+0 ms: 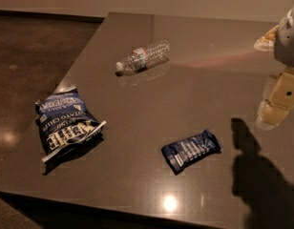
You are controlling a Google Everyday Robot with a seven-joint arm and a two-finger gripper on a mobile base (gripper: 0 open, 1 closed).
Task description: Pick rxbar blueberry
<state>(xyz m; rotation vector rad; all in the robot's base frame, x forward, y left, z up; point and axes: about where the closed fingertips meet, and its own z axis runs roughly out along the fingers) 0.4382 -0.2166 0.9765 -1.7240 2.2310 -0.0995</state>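
The rxbar blueberry [191, 150] lies flat on the dark, glossy bench [152, 106], closer to the near edge than to the far one and somewhat toward the right side. It is a small dark blue wrapper with white lettering and crimped ends, its long axis slanting up toward the right. Nothing touches it. The gripper [276, 106] is at the bench's right edge, tan-coloured, hanging below the pale arm that enters from the upper right corner of the view. It sits above the surface, beyond the bar toward the far right and well apart from it, and whether its jaws are apart or together cannot be told from this angle. A dark shadow [259, 175] falls on the bench just to the right of the bar, reaching down to the near edge. Near the left edge, not far from the near-left corner, lies a larger blue and white kettle chips bag [66, 124] — crumpled, its print upside down to the camera. A clear plastic water bottle [143, 56] lies on its side toward the far edge, white cap pointing left, well apart from both the bag and the bar. Dark floor [27, 56] shows beyond the left edge.
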